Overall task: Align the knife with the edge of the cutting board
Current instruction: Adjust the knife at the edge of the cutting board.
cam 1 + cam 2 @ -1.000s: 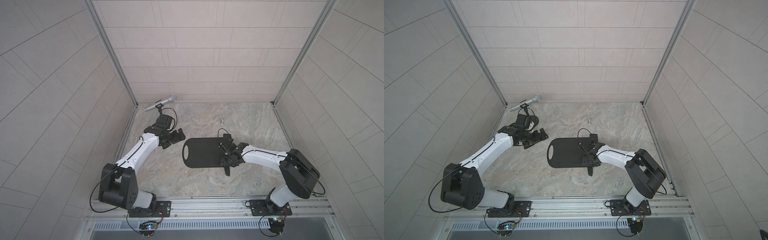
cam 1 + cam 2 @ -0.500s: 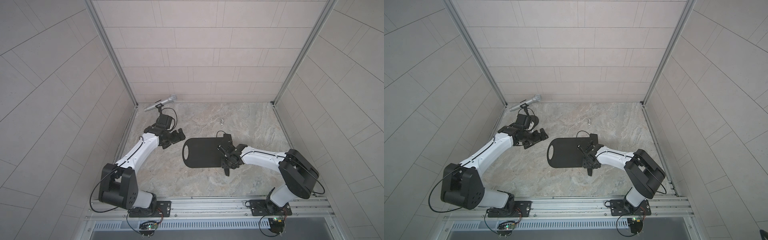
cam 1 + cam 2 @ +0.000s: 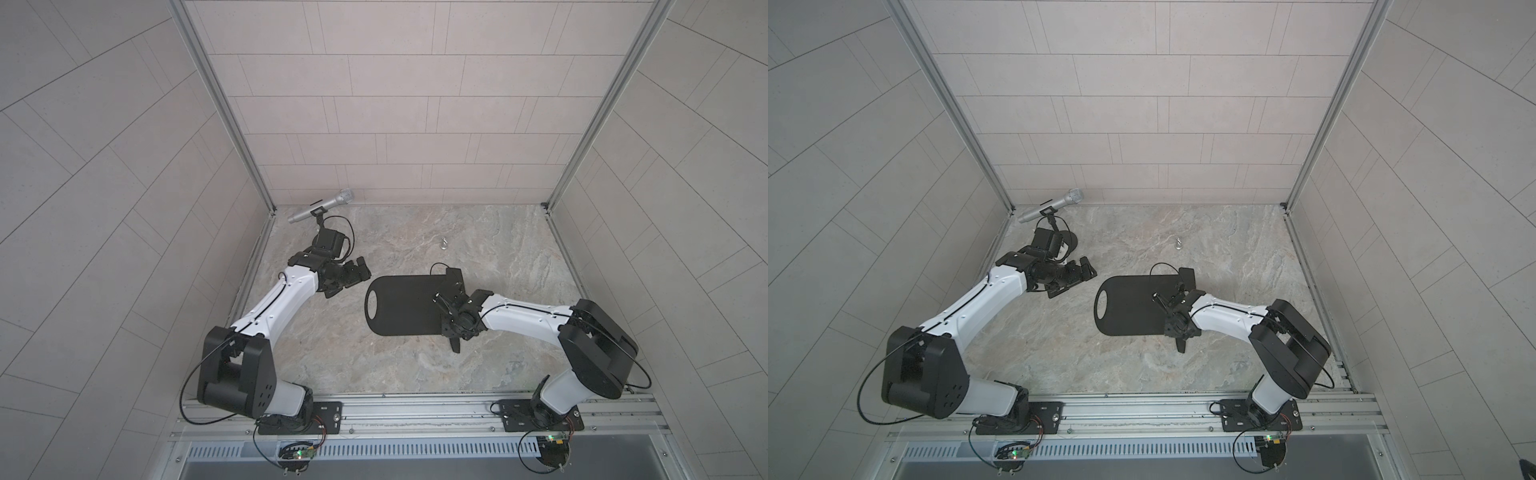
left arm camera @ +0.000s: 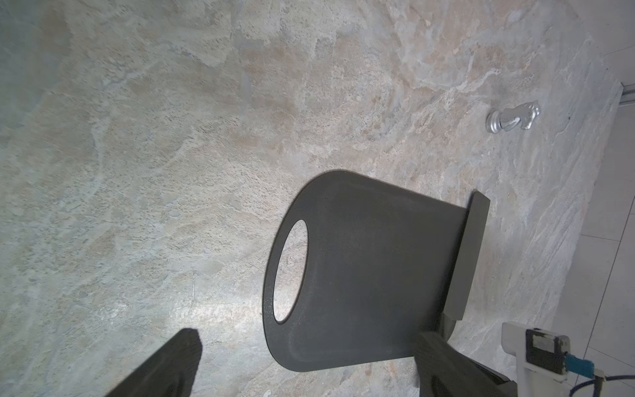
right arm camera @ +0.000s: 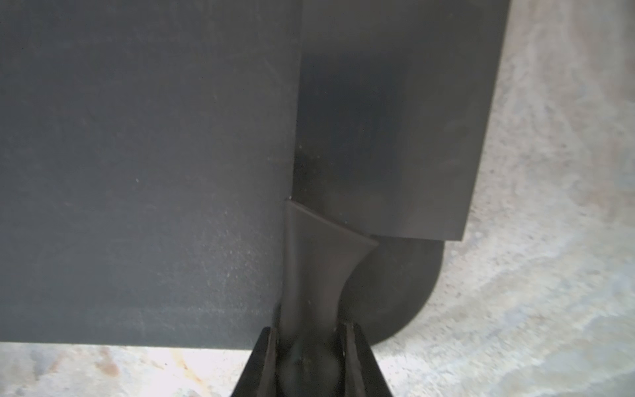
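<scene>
Knife flat on the cutting board, at the short end opposite the oval handle hole. Broad blade partly on the board, partly overhanging that short edge and running roughly along it. In both top views, blade tip poking past the board's far long side and slim handle end sticking out past the near long side over the desk. Board itself flat on the desk, about midway between the two arms.

Right pincer low over the board's near corner, one finger on each side of the knife handle, pressed against it: clamped on the knife.

Left pincer spread wide apart, holding nothing, near the board's hole end but clear of it; board and blade seen from its wrist camera.

Beyond the board, small silver chess knight standing upright. Microphone on a stand in the far corner behind the left arm.
</scene>
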`<state>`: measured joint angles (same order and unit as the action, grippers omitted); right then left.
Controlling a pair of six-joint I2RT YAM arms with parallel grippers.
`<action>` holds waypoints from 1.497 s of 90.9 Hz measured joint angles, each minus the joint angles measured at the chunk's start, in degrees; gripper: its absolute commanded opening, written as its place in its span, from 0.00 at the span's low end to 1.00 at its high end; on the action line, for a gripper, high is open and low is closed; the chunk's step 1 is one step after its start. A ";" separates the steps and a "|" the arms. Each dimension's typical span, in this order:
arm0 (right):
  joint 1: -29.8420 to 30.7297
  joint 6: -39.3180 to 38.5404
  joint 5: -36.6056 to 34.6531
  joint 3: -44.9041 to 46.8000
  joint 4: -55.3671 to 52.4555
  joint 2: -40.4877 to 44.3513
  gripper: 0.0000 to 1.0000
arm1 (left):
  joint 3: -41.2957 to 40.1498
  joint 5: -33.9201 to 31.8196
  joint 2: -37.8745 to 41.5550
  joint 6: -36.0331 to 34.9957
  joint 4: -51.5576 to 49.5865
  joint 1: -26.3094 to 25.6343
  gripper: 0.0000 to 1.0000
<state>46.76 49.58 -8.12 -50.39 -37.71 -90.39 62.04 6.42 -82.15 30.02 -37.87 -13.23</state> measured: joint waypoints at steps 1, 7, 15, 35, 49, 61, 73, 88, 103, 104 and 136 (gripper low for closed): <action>0.33 0.00 -0.46 -0.02 -0.26 0.11 0.00 | 0.00 -0.02 -0.02 0.00 0.02 0.00 1.00; 1.88 0.15 -2.08 -0.39 -1.46 0.26 0.00 | 0.00 -0.02 -0.17 0.00 0.02 0.00 1.00; 3.56 0.44 -3.93 -1.18 -2.62 0.26 0.00 | 0.00 -0.02 -0.46 0.00 0.02 -0.02 1.00; 6.08 1.51 -7.30 -1.79 -4.22 0.28 0.00 | 0.00 -0.04 -0.68 0.00 0.02 -0.04 1.00; 7.56 2.86 -8.59 -1.79 -4.90 0.28 0.00 | 0.00 -0.07 -0.79 0.00 0.02 -0.31 1.00; 8.28 4.04 -8.87 -1.79 -5.18 0.28 0.00 | 0.00 -0.20 -0.79 -0.02 0.02 -0.37 1.00; 8.39 5.07 -8.85 -1.53 -4.98 0.28 0.00 | 0.00 -0.24 -0.79 -0.02 0.02 -0.48 1.00; 8.39 5.53 -8.35 -0.63 -3.74 0.26 0.03 | 0.00 -0.39 -0.96 -0.02 0.00 -0.72 1.00; 8.41 5.55 -8.33 -0.66 -2.60 0.63 0.21 | 0.00 -0.50 -1.20 -0.09 -0.02 -0.79 1.00; 8.41 5.53 -8.26 -0.66 -2.45 0.74 0.23 | 0.00 -0.50 -1.20 -0.11 -0.02 -0.79 1.00; 8.39 5.40 -1.81 1.11 -0.81 1.99 0.60 | 0.00 -0.74 -1.20 -0.46 -0.07 -0.79 1.00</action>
<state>55.16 54.98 -9.93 -49.28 -38.52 -88.40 62.04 5.67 -83.35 29.56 -37.93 -14.02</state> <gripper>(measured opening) 0.578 0.999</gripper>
